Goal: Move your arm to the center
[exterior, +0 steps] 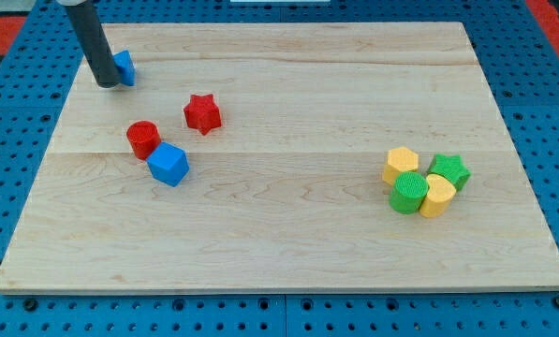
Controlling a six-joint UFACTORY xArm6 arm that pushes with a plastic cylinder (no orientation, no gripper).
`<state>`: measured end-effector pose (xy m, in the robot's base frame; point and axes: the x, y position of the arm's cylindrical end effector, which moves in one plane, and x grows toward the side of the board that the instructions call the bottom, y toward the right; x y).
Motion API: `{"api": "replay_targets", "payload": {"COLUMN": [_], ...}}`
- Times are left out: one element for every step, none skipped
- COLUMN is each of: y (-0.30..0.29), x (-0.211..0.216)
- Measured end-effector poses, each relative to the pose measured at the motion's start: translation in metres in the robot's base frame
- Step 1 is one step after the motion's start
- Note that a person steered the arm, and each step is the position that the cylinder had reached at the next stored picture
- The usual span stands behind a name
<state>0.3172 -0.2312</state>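
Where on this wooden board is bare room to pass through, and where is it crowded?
Bare: the middle, between the blue cube and the yellow hexagonal block. Crowded: the four-block cluster at the view's right; my tip touches a small blue block top left.

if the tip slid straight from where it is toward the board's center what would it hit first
Probably the red star. My tip sits at the view's top left, beside a blue block. The line to the center seems to cross the star; the red cylinder and blue cube lie below it.

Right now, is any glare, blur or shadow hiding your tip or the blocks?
Camera view: even light, no glare, soft short shadows. My tip is sharp, partly hiding the blue block behind it. The red star and far yellow-green cluster are crisp.
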Motion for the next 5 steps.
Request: {"api": "replay_targets", "payload": {"y": [0.019,0.038,0.131,0.202,0.223], "x": [-0.028,-0.032,-0.012,0.019,0.053]}}
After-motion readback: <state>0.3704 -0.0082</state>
